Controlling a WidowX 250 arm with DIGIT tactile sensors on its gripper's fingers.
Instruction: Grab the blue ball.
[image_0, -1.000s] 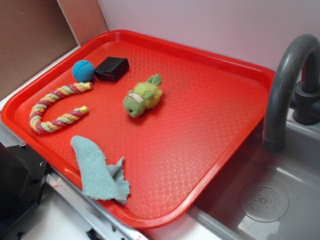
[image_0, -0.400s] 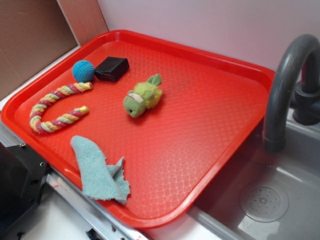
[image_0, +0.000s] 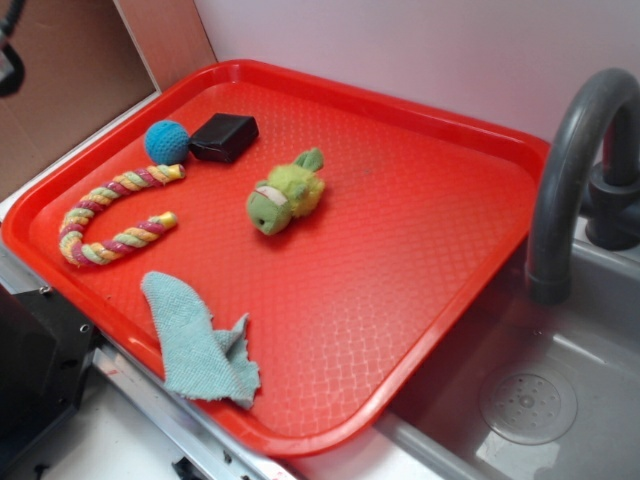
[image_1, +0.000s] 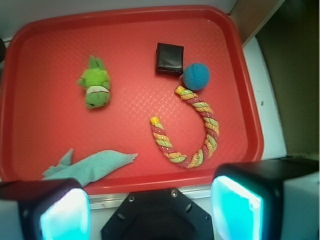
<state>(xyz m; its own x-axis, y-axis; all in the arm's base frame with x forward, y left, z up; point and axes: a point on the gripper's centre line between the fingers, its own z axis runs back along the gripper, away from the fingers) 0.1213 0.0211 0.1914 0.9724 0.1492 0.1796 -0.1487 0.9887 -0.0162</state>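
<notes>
Tool: we see our tool (image_1: 150, 205) from the wrist view, its two fingers (image_1: 235, 205) spread wide apart at the lower edge of the picture, with nothing between them. It hangs above the near rim of the tray, well apart from everything on it. In the exterior view only a dark bit shows at the upper left corner, too little for us to tell what it is.
Blue ball: we find the blue ball (image_0: 166, 141) (image_1: 196, 76) lying on the tray near one corner, touching or just beside the black box and close to one end of the rope.
Black box: the black box (image_0: 224, 137) (image_1: 169, 58) lies flat next to the ball.
Rope: the rope (image_0: 110, 213) (image_1: 189, 130), twisted in pink, yellow and green, is bent into a U.
Green toy: the green toy (image_0: 283, 193) (image_1: 95, 85) lies near the middle of the tray.
Rag: the rag (image_0: 196, 343) (image_1: 90, 166), light teal, lies crumpled by the tray's rim.
Tray: the red tray (image_0: 420, 230) (image_1: 50, 135) holds all of these.
Sink: we see a grey sink (image_0: 540, 400) with its tap (image_0: 565, 170) beside the tray.
</notes>
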